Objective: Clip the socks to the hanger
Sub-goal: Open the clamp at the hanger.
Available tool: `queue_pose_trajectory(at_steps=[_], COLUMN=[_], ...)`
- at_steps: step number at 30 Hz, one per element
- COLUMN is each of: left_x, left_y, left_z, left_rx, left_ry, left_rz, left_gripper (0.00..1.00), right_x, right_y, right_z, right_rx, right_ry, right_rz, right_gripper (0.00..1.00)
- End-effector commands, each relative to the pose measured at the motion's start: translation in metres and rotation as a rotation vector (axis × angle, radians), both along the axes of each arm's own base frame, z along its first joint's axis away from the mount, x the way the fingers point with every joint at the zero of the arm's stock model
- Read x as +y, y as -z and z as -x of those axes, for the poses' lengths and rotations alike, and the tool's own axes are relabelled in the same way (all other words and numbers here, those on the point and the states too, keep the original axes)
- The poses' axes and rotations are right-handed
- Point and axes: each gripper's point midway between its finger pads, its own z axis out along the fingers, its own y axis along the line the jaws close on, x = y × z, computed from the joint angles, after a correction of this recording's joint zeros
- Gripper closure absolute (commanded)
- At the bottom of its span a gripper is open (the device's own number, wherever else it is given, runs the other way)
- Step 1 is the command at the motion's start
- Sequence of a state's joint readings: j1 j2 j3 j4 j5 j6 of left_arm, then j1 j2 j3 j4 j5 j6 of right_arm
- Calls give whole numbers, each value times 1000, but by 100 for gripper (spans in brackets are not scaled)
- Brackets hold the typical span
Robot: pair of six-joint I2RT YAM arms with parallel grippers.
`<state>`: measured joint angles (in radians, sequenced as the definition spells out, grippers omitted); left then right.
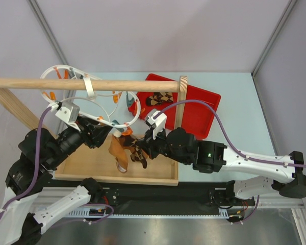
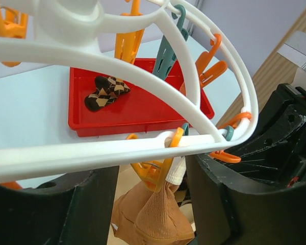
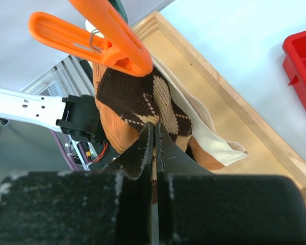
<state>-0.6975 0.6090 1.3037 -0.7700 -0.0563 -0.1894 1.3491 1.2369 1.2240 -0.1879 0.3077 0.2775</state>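
Black right gripper [image 3: 153,130] pinched tight on argyle sock [image 3: 137,94]; sock's lower part hidden behind fingers. Orange peg [image 3: 109,48] overlaps sock's top edge, bite hard to make out. Left gripper [image 2: 152,173] parted, fingers either side of peg holding tan fabric [image 2: 153,219]. White hanger [image 2: 143,84] cut off by frame. Second sock [image 2: 106,92] in red tray [image 2: 143,109].

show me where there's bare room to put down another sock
Free: the table right of the red tray; also that tray's right half, beside the loose sock. Crowded: under the hanger, where the left gripper and right gripper meet the hanging socks over the wooden tray.
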Motion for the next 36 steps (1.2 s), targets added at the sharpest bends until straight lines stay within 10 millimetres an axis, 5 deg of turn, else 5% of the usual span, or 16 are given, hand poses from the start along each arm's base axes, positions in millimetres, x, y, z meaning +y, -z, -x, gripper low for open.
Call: queue_pose_trajectory(at_steps=[1, 8, 14, 24, 36], left_x=[-5, -11, -18, -19, -15], left_y=[-22, -30, -35, -28, -34], left_z=[1, 4, 8, 13, 25], left_rx=[-82, -84, -36, 141, 191], left_ry=[40, 69, 95, 64, 66], left_rz=[4, 50, 87, 186, 241], left_gripper=[44, 65, 99, 100, 100], right_x=[-5, -2, -4, -4, -2], right_y=[-23, -17, -15, -36, -85], right_z=[2, 5, 6, 38, 61], right_rx=[-18, -15, -16, -94, -211], right_ry=[9, 11, 26, 33, 54], right_rz=[-74, -54, -44, -25, -57], right_gripper=[100, 100, 100, 100, 100])
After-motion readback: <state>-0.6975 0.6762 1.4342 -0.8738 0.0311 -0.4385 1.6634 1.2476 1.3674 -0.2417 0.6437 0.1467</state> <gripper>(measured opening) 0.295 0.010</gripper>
